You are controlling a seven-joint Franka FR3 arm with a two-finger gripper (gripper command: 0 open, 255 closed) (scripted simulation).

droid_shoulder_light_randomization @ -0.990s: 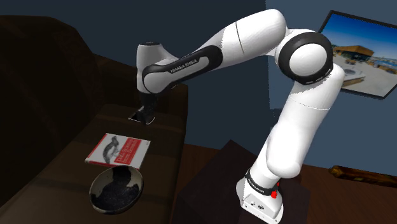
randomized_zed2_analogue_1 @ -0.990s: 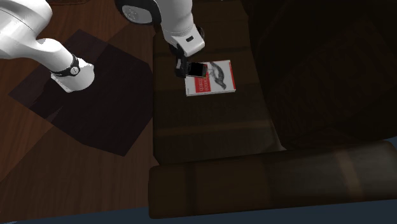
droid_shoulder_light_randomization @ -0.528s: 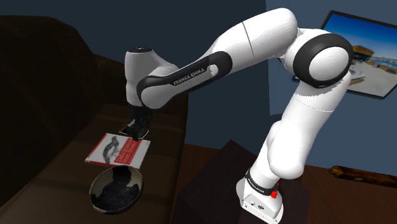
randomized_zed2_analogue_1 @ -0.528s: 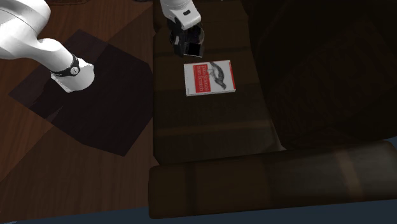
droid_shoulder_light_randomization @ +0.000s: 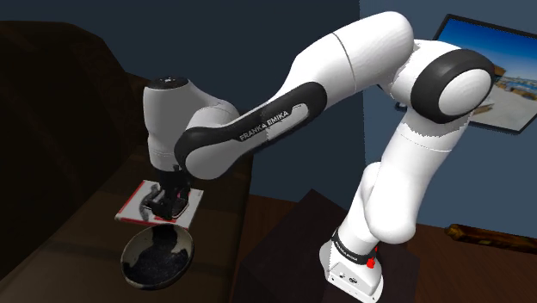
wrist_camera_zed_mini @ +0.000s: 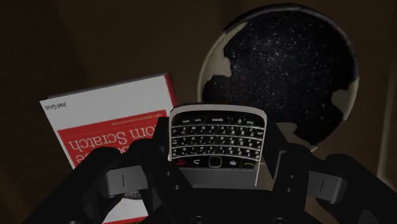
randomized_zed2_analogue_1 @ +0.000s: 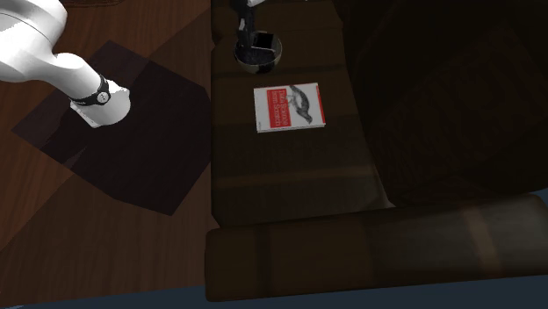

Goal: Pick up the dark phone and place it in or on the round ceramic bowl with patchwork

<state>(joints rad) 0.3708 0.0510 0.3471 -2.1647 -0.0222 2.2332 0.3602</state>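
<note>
Since the frame half a second ago, the white arm (droid_shoulder_light_randomization: 344, 60) has swung its wrist lower over the dark brown sofa seat (randomized_zed2_analogue_1: 290, 176). This has carried the jaws from the far side of the white-and-red paperback book (randomized_zed2_analogue_1: 290, 107) across it towards the round dark speckled bowl with cream patches on its rim (droid_shoulder_light_randomization: 157, 256). Book and bowl lie where they lay, just beside each other and not touching. The jaws are clenched on the black keypad phone (wrist_camera_zed_mini: 216, 143): the two black fingers (wrist_camera_zed_mini: 284, 167) press its long edges, and its keypad end stands out beyond the fingertips. From the wrist, the bowl (wrist_camera_zed_mini: 280, 76) sits just ahead of that free end, while the book (wrist_camera_zed_mini: 108, 133) lies to one side of the jaws, part of it under one finger. In the shoulder view the jaws hang over the book's edge nearest the bowl. In the second exterior view the phone (randomized_zed2_analogue_1: 261, 41) shows against the bowl's hollow (randomized_zed2_analogue_1: 248, 60).
</note>
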